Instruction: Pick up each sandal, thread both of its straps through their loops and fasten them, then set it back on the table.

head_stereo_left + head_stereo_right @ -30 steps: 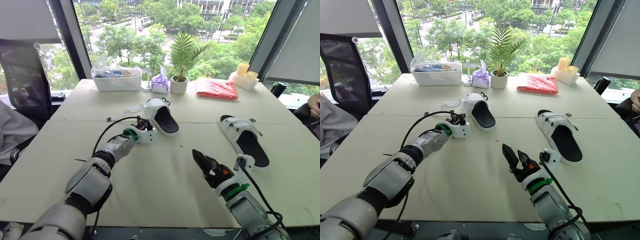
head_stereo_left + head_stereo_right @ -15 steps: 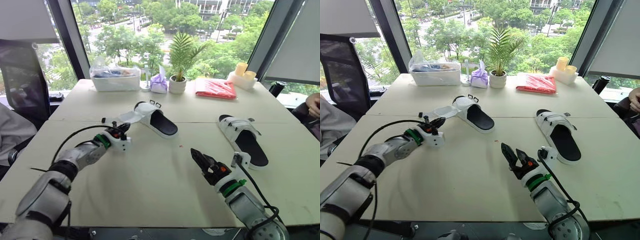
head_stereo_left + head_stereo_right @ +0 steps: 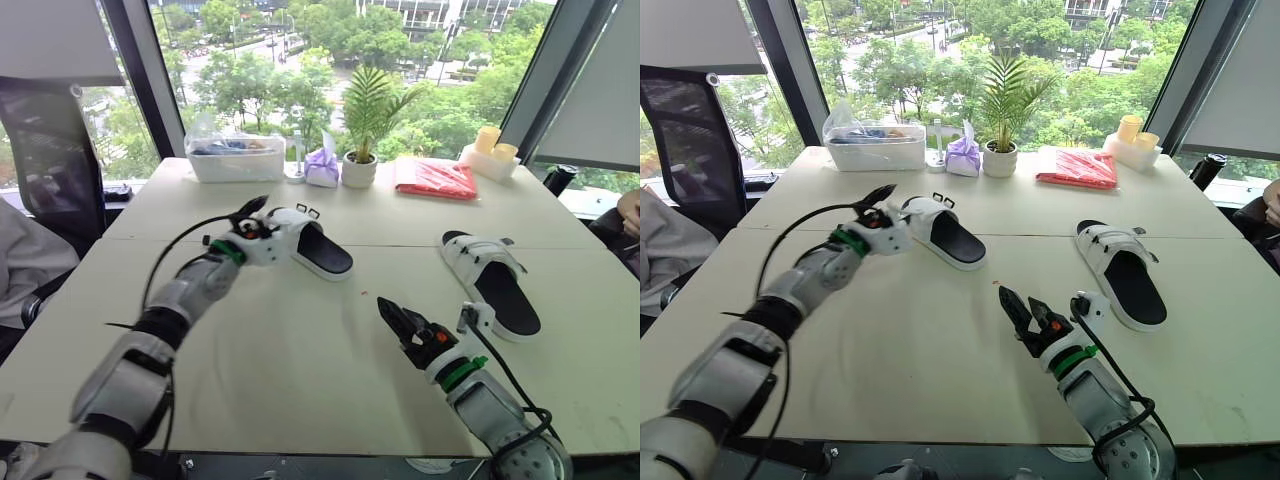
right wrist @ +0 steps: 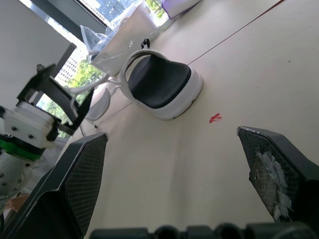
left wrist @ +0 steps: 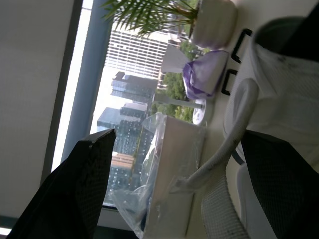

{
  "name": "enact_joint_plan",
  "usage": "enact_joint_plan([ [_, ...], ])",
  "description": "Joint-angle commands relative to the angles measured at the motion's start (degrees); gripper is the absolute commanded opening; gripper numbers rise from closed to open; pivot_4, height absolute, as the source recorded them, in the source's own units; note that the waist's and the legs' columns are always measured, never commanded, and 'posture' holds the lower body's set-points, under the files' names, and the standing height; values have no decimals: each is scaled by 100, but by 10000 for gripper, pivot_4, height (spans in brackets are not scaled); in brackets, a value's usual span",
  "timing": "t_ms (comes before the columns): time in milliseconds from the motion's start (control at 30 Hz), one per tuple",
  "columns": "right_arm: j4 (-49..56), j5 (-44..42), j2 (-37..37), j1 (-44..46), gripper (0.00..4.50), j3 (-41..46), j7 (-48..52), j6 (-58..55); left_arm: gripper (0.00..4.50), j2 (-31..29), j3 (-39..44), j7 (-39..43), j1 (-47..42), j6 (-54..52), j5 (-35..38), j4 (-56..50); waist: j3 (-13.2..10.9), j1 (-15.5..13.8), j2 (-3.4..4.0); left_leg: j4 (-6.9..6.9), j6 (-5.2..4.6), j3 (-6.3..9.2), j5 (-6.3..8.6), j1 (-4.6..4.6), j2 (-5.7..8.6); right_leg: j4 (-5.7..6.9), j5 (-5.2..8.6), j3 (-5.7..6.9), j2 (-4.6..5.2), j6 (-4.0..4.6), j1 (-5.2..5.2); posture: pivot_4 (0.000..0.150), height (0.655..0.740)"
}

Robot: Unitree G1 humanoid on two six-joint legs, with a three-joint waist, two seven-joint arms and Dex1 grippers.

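Note:
Two white sandals with black footbeds lie on the cream table (image 3: 300,380). The left sandal (image 3: 318,248) rests flat near the table's middle seam, its two black loops (image 5: 238,59) toward the far side. My left gripper (image 3: 250,215) is open right at that sandal's near-left end. In the left wrist view a loose white strap (image 5: 214,164) runs between the spread fingers (image 5: 84,189), not pinched. The right sandal (image 3: 495,285) lies flat at the right. My right gripper (image 3: 393,312) hovers open over the table front, with nothing in it, to the left of that sandal.
Along the far edge stand a clear plastic box (image 3: 235,158), a purple tissue bag (image 3: 322,168), a potted plant (image 3: 358,170), a red packet (image 3: 434,177) and yellow cups (image 3: 488,145). A black chair (image 3: 45,150) is at the left; a person's hand (image 3: 630,210) shows at the right edge.
The left gripper, earlier shut on the strap and drawing it out to the left, has swung back to the sandal and opened. The sandal now lies flat. The right gripper has barely moved.

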State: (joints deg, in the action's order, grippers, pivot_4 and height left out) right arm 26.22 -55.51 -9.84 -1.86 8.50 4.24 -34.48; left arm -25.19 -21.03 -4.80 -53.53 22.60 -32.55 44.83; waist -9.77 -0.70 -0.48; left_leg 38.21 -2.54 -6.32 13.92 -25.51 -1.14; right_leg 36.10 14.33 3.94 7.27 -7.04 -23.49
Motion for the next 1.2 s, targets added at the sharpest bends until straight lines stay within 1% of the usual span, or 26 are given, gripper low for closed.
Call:
enact_joint_plan([
  [33, 131, 77, 94, -3, 45000, -60, 43, 83, 40120, 562, 303, 614, -8, -852, 563, -323, 0, 4, 0, 2, 0, 0, 0, 1, 0, 0, 0, 0, 0, 0, 1, 1500, 7400],
  [133, 153, 79, 134, -15, 45000, -21, 52, 104, 40120, 892, 293, 585, -258, -1391, 491, 127, 0, 48, 0, 3, 0, -1, -1, 6, 9, 2, 0, -1, -8, 0, 2, 1500, 7400],
  [233, 132, 71, 166, -17, 45000, -9, 66, 101, 40120, 1179, 245, 479, -640, -1459, 473, 594, 0, 31, -1, 2, 4, 5, -3, 6, 7, 3, 0, 0, -16, 0, 1, 1500, 7400],
  [300, 310, -67, 32, -63, 45000, -65, 256, -37, 40120, 1436, 183, 391, -966, -1535, 436, 1042, -1, -2, -3, 2, 4, 6, -3, 5, 6, 2, 0, 0, -16, 0, 2, 1500, 7400],
  [367, 540, -332, -188, -102, 45000, -53, 490, -213, 40120, 1686, 141, 251, -1315, -1608, 397, 1608, -2, -40, -4, 5, 4, 11, -3, 2, 7, -1, 0, 0, -14, 0, 6, 1500, 7400],
  [433, 725, -526, -397, -121, 45000, -31, 653, -331, 40120, 1810, 118, 93, -1542, -1624, 362, 2001, -1, -25, -6, 6, -2, 11, 1, 1, 7, -7, 0, 0, -7, 0, 9, 1500, 7400],
  [567, 1264, -1354, -1243, -149, 45000, 395, 867, -684, 40120, 2047, -107, 142, -1908, -2040, 137, 2811, -2, 1, -9, 4, -6, 11, 3, 2, 8, -8, 0, 0, -4, 0, 8, 1500, 7400],
  [733, 1430, -2189, -2092, -100, 45000, 978, 816, -772, 40120, 2051, -291, 23, -2096, -2364, -70, 3161, -7, -5, -20, 3, -5, 13, 3, 2, -4, -3, 0, 0, -7, 0, 2, 1500, 7400],
  [833, 1378, -2432, -2543, -47, 45000, 1261, 842, -785, 40120, 2064, -272, 8, -2130, -2531, -56, 3244, -7, -9, -21, 4, -5, 14, 3, 2, -4, -4, 0, 0, -5, 0, 3, 1500, 7400],
  [933, 1267, -2412, -2867, -20, 45000, 1370, 936, -820, 40120, 2077, -256, -10, -2129, -2605, -46, 3277, -7, -19, -22, 4, -5, 15, 4, 2, -4, -5, 0, 1, -4, 0, 3, 1500, 7400],
  [1067, 1048, -1997, -3238, -59, 45000, 1410, 1231, -861, 40120, 2037, -282, 51, -2026, -2712, -81, 3346, -6, -15, -24, 4, -5, 14, 4, 2, -4, -6, 0, 1, -3, 1, 4, 1500, 7400],
  [1133, 996, -1919, -3301, -56, 45000, 1394, 1294, -841, 40120, 2000, -278, 97, -1972, -2708, -85, 3373, -5, -15, -25, 4, -5, 14, 3, 3, -4, -5, 0, 1, -3, 1, 4, 1500, 7400],
  [1200, 966, -1884, -3313, -36, 45000, 1384, 1328, -831, 34943, 1966, -298, 123, -1931, -2693, -120, 3399, -5, -6, -25, 4, -5, 14, 4, 3, -4, -5, 0, 1, -3, 1, 4, 1500, 7400],
])
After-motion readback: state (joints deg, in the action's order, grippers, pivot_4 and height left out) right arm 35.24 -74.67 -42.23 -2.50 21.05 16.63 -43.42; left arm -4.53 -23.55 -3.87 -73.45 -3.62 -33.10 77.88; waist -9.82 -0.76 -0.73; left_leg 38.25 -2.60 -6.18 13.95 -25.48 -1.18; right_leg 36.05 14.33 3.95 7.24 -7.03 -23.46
